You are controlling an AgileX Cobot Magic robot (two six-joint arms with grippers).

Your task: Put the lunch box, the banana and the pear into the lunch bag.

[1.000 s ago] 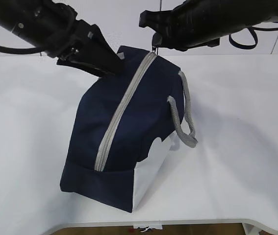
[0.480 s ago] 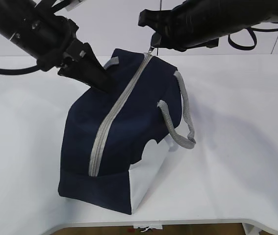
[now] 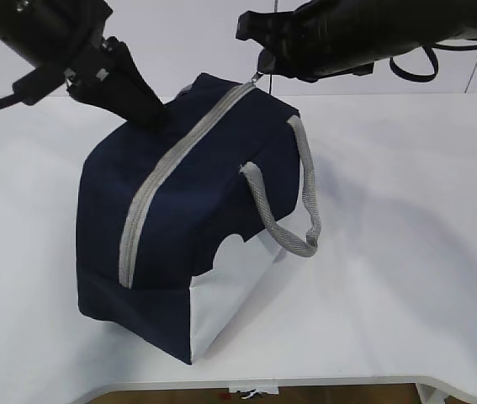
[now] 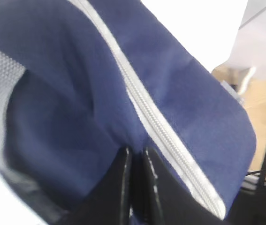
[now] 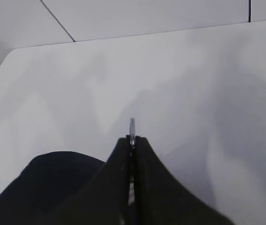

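A white surface [image 3: 406,278] under a pale wall carries a single navy-blue lunch bag [image 3: 188,219], which sits left of centre with one white lower side panel [image 3: 225,299] turned toward the front edge. Its grey zipper [image 3: 166,164] runs closed along the top ridge from the near end to the far end, and a grey webbing handle [image 3: 293,206] loops down the bag's right side. The left gripper [image 3: 150,114] comes in from the upper left and presses into the far left shoulder of the bag, its jaws pinched together on a fold of blue fabric just beside the zipper, as the left wrist view shows. The right gripper [image 5: 132,140] reaches from the upper right to the zipper's far end, its jaws closed on the metal ring pull [image 5: 132,127], which pokes out between the fingertips.
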